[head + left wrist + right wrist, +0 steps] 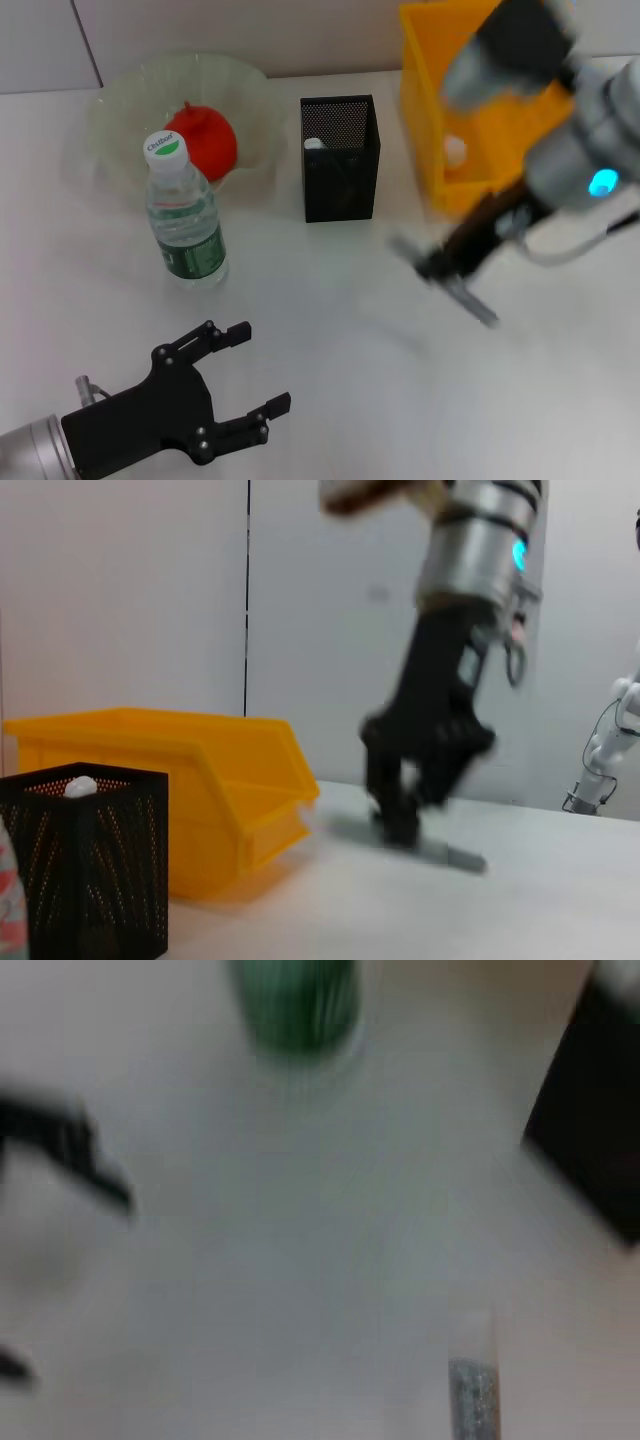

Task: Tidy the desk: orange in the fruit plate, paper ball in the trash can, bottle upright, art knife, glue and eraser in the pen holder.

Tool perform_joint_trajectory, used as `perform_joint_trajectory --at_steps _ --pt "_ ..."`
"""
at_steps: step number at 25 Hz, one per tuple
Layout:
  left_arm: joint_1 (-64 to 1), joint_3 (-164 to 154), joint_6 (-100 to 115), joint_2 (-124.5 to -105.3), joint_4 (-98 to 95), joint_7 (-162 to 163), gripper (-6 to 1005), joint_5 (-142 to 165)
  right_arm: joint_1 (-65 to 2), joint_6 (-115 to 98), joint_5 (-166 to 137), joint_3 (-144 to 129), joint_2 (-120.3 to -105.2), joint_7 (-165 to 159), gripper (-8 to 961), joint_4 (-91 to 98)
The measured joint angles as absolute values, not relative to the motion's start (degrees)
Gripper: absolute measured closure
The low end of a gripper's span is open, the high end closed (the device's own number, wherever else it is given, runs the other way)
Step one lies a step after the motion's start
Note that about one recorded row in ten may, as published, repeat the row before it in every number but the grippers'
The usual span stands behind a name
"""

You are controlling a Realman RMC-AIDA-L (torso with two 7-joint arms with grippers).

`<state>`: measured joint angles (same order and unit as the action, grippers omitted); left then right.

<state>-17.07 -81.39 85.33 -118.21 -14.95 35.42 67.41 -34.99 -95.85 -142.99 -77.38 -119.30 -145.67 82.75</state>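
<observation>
White desk (330, 350) is bearing bin (440, 110), plate (120, 110) holding orange (205, 140), upright bottle (185, 215) and holder (338, 158). Right gripper (455, 272) is gripping the knife (470, 298) right of holder; a loose hold risks dropping it. Left gripper (255, 370) is idling near left, fingers spread, empty.

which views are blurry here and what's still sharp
Head view: the right claw and its arm are smeared by motion, while the bottle, pen holder and left claw are crisp. Left wrist view: the right claw is blurred, the yellow bin sharp. Right wrist view: blurred throughout.
</observation>
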Motion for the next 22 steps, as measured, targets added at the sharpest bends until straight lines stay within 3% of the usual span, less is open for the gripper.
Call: perform_joint_trajectory --at_steps 12,16,22 --pt "-17.3 -81.8 85.4 -118.40 -14.7 35.4 139 67.4 -28.6 -86.8 -121.4 -56.8 -119.19 -131.6 817 87.0" --pt "-17.3 -81.8 85.5 -118.39 -14.9 35.4 139 67.4 -24.1 -81.2 -107.1 -56.5 -119.22 -119.4 818 80.9" --pt "-17.4 -81.9 85.6 -118.39 -15.0 35.4 139 67.4 -22.5 -77.9 -91.0 -55.0 -119.18 -103.6 817 68.3"
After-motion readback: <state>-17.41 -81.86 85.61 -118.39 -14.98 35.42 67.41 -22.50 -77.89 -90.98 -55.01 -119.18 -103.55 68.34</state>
